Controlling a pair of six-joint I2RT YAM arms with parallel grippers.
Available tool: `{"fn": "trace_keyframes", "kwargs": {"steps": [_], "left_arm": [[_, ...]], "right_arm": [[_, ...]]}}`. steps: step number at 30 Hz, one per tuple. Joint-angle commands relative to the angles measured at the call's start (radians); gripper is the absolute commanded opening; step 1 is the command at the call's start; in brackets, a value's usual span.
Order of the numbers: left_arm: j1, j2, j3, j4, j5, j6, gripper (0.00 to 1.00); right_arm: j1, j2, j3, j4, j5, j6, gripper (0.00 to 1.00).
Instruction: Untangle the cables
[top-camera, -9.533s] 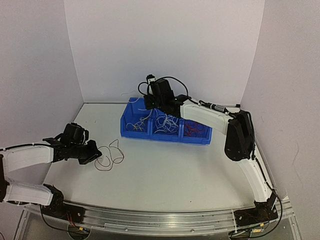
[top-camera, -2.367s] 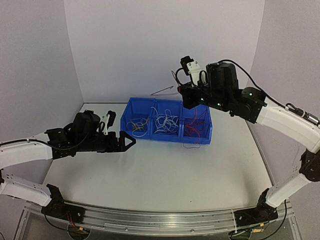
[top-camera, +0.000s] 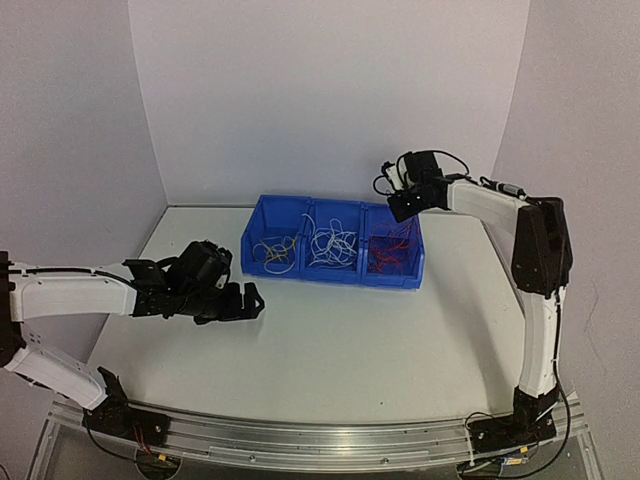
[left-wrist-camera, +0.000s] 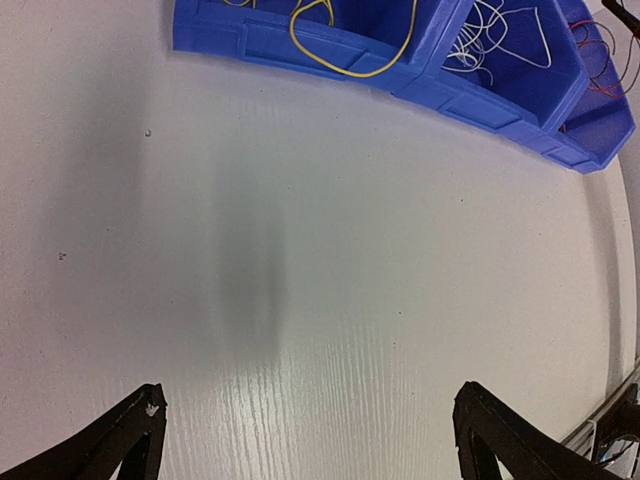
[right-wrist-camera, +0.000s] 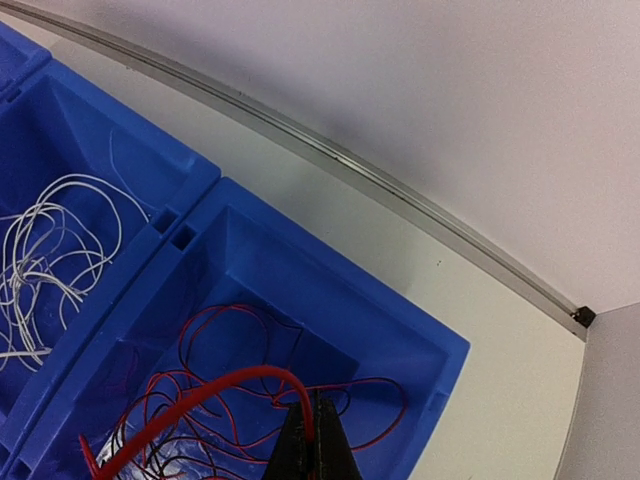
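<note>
The right gripper (right-wrist-camera: 311, 422) is pinched closed on a red wire (right-wrist-camera: 210, 386) rising from the blue bin's (right-wrist-camera: 400, 330) compartment directly beneath it. The left gripper (left-wrist-camera: 308, 405) gapes wide, holding nothing. Yellow wires (left-wrist-camera: 350, 73) and white wires (left-wrist-camera: 480, 45) lie ahead of it.

I find one blue bin (top-camera: 330, 277), three compartments in a row, standing flat on the white table (top-camera: 340, 370). In front of the bin the table surface shows a fine wood grain and two small dark specks (left-wrist-camera: 148, 132). Behind the bin a grey metal strip (right-wrist-camera: 380, 180) runs along the table's far edge, at the foot of the back wall (top-camera: 330, 100). A pale left wall (top-camera: 70, 130) and right wall (top-camera: 590, 150) stand to either side of the bin. Well in front of the bin, a metal rail (top-camera: 320, 440) borders the table's near edge.
</note>
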Motion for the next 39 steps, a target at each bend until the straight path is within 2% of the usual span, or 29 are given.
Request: {"fn": "trace_keyframes", "kwargs": {"steps": [1, 13, 19, 26, 31, 39], "left_arm": [[-0.002, 0.013, 0.048, 0.023, 0.013, 0.015, 1.0], [0.0, 0.023, 0.056, 0.023, 0.018, 0.02, 1.0], [0.0, 0.048, 0.067, 0.028, 0.019, 0.027, 1.0], [0.0, 0.062, 0.074, 0.033, 0.027, 0.028, 1.0], [0.0, 0.061, 0.069, 0.037, 0.029, 0.027, 1.0], [0.0, 0.061, 0.076, 0.042, 0.029, 0.027, 1.0]], "right_arm": [[0.003, 0.043, 0.058, -0.01, -0.046, 0.056, 0.0], [0.004, 0.091, 0.05, -0.092, -0.107, 0.132, 0.0], [0.003, 0.09, 0.052, -0.155, -0.164, 0.143, 0.05], [0.004, 0.103, 0.082, -0.187, -0.154, 0.136, 0.07], [0.004, 0.08, 0.093, -0.2, -0.177, 0.137, 0.17], [0.004, -0.025, 0.072, -0.212, -0.248, 0.152, 0.39]]}}
